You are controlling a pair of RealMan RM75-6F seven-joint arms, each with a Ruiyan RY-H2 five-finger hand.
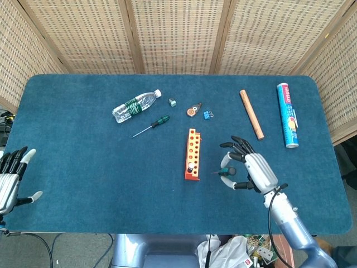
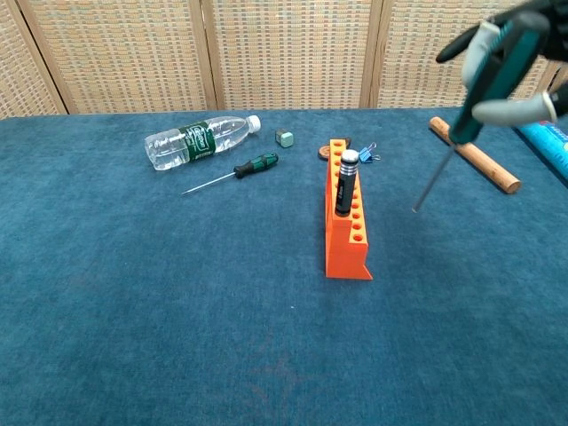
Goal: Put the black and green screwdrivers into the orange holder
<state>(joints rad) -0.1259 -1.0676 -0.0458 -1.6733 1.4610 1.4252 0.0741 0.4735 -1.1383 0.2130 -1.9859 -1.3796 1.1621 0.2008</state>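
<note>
The orange holder [image 1: 192,146] [image 2: 348,256] stands mid-table with a black, silver-capped driver [image 2: 344,182] upright in one of its holes. My right hand [image 1: 254,169] [image 2: 519,49] grips a green-and-black screwdriver [image 1: 226,171] [image 2: 484,84] in the air, right of the holder; its shaft slants down-left toward the holder. A second green-and-black screwdriver [image 1: 152,126] [image 2: 235,171] lies on the cloth left of the holder, near the bottle. My left hand [image 1: 10,180] hovers open at the table's near left edge, holding nothing.
A water bottle [image 1: 135,105] [image 2: 197,140] lies at the back left. Behind the holder are a small cube [image 1: 172,102], a tape roll [image 1: 192,111] and a blue binder clip [image 1: 207,115]. A wooden dowel [image 1: 251,114] and a blue tube [image 1: 287,114] lie to the right.
</note>
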